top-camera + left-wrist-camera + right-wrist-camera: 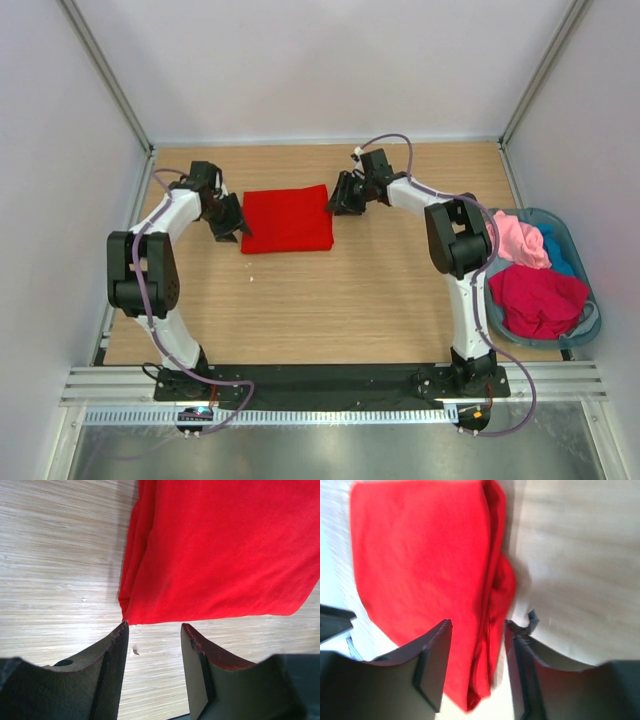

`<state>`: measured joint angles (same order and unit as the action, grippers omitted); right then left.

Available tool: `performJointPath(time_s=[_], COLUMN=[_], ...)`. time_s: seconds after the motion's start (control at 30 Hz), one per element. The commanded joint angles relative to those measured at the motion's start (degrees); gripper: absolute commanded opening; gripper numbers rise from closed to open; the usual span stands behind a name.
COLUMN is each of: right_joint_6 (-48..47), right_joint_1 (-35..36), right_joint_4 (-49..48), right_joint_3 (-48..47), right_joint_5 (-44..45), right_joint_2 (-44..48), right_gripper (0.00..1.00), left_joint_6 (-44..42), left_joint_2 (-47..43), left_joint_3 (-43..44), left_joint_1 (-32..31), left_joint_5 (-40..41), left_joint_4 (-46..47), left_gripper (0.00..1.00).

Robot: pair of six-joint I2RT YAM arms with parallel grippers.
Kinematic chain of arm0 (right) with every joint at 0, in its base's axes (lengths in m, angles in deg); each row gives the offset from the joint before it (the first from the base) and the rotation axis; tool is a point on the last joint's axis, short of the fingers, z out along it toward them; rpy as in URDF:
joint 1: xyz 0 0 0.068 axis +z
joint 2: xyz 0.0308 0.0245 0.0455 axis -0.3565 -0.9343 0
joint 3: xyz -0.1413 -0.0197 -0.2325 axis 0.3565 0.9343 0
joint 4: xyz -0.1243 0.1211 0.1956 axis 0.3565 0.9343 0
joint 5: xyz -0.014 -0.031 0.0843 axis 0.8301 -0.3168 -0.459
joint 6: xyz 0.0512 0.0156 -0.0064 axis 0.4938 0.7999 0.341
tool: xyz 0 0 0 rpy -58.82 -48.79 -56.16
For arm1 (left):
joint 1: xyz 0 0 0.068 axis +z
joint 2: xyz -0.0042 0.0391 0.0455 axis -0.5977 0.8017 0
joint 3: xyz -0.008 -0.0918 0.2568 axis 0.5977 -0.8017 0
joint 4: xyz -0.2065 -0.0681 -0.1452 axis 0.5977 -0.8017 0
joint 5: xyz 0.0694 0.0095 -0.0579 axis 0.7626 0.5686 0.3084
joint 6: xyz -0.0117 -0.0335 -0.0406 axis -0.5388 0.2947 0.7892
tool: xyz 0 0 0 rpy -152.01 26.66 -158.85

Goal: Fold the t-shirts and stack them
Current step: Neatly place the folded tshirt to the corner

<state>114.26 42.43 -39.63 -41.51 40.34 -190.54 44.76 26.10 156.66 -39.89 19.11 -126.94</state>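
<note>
The right wrist view is smeared by blur, so cloth detail there is hard to read. It does show the right hand (338, 197) with its fingers apart around the bunched, folded right edge of the red t-shirt (287, 220). A pale strip shows between the cloth and one finger, so the hand is released, not clamped. In the left wrist view the far part of the red t-shirt is cut off by the frame. Its near left corner just meets the tip of one finger of the left hand (235, 228), which is also released, with only bare wood and a small dark speck (134, 651) between its fingers. Seen from above, the red t-shirt lies folded into a rough rectangle on the far half of the wooden surface (350, 310), between the two hands. Well to the right of the red t-shirt, a translucent blue-grey basket (596, 312) sits against the side wall, its left rim partly covered by the right arm (455, 240). It holds a pink t-shirt (520, 240), a crimson t-shirt (535, 298) and a teal-blue t-shirt (562, 255) mostly buried under those two. Open wood runs on the near side of the red t-shirt toward the arm bases, and a narrower strip lies beyond it to the surface's far edge.
</note>
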Motion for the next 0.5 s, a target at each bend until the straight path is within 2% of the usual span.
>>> performJointPath(time_s=[0.0,0.2,0.47], right_joint_6=[0.8,2.1,-0.4], right_joint_1=[1.0,4.3,4.9], right_joint_4=[4.8,3.7,2.7], right_joint_3=[1.6,7.9,17.0], right_joint_5=[0.1,-1.0,4.0], right_joint_2=[7.2,10.0,9.2], right_gripper=[0.45,0.33,0.31], left_joint_6=[-2.0,-1.3,-1.2], left_joint_2=[0.1,3.0,5.4], left_joint_3=[-0.7,-1.5,-2.6], left_joint_1=[0.6,0.6,0.7], left_joint_5=[-0.7,0.8,3.4], left_joint_4=[1.1,1.4,0.6], left_gripper=[0.47,0.45,0.41])
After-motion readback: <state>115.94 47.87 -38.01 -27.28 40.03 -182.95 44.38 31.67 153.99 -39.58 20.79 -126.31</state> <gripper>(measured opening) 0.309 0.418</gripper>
